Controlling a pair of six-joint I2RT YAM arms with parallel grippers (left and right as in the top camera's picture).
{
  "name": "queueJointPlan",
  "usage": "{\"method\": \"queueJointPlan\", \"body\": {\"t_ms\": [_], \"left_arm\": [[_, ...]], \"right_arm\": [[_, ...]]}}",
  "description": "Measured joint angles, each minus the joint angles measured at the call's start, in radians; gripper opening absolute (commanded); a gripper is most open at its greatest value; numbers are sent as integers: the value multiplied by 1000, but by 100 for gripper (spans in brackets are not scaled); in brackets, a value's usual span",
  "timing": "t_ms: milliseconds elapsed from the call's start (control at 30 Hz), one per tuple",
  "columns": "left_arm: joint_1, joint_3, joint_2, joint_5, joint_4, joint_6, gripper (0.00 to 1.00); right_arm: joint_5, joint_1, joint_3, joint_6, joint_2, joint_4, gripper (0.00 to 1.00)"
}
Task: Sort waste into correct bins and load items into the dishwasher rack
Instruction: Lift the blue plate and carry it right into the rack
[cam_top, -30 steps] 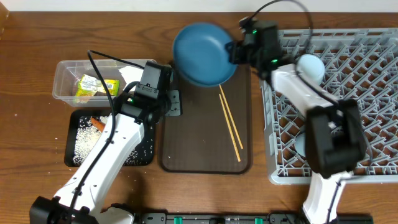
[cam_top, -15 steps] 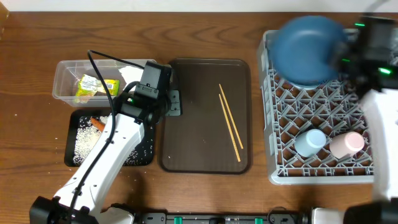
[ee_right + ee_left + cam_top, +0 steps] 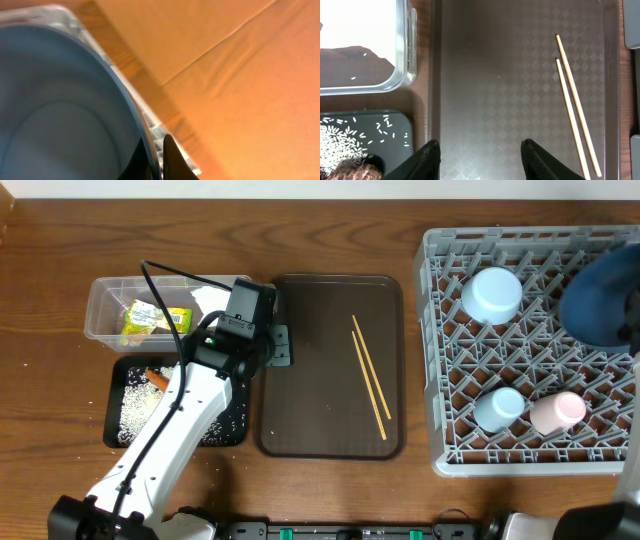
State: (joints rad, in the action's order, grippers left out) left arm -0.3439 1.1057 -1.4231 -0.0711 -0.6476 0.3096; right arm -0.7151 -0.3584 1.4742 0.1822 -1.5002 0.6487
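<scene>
My right gripper (image 3: 156, 155) is shut on the rim of the big blue plate (image 3: 60, 110). In the overhead view the plate (image 3: 603, 300) hangs over the right side of the grey dishwasher rack (image 3: 530, 340). In the rack are the upturned pale blue bowl (image 3: 492, 293), the light blue cup (image 3: 497, 408) and the pink cup (image 3: 556, 412). The chopsticks (image 3: 370, 377) lie on the brown serving tray (image 3: 310, 410). My left gripper (image 3: 480, 150) is open and empty over that tray's left part; the chopsticks (image 3: 575, 107) lie to its right.
The clear tub (image 3: 110, 300) holds the white napkin (image 3: 210, 300) and the yellow-green wrapper (image 3: 150, 320). The black tray (image 3: 115, 415) holds rice grains (image 3: 340, 145), the carrot (image 3: 157, 378) and the cookie (image 3: 350, 172). A few rice grains lie on the table beside it.
My right arm has carried the blue plate from over the brown tray rightward to the rack's right side, uncovering the bowl. My left arm has not moved.
</scene>
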Motion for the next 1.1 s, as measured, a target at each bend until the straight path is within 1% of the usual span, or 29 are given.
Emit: {"method": "queueJointPlan", "body": {"t_ms": [100,267,367,533,767,933,1100], "left_arm": [[0,0,0,0,0,0,53],[0,0,0,0,0,0,53],[0,0,0,0,0,0,53],[0,0,0,0,-1,0,53],[0,0,0,0,-6,0,53],[0,0,0,0,-6,0,53],[0,0,0,0,-6,0,53]], "right_arm": [[-75,0,-1,131,-28,-100,1],[-162,0,-2,469,-64,-278,1],[-185,1,-2,651,-79,-312,1],[-203,8,-2,848,-124,-315,1],[-223,29,-2,1007,-213,-332,1],[-233,59,-2,1058,-249,-362,1],[-242,81,-2,1072,-270,-365,1]]}}
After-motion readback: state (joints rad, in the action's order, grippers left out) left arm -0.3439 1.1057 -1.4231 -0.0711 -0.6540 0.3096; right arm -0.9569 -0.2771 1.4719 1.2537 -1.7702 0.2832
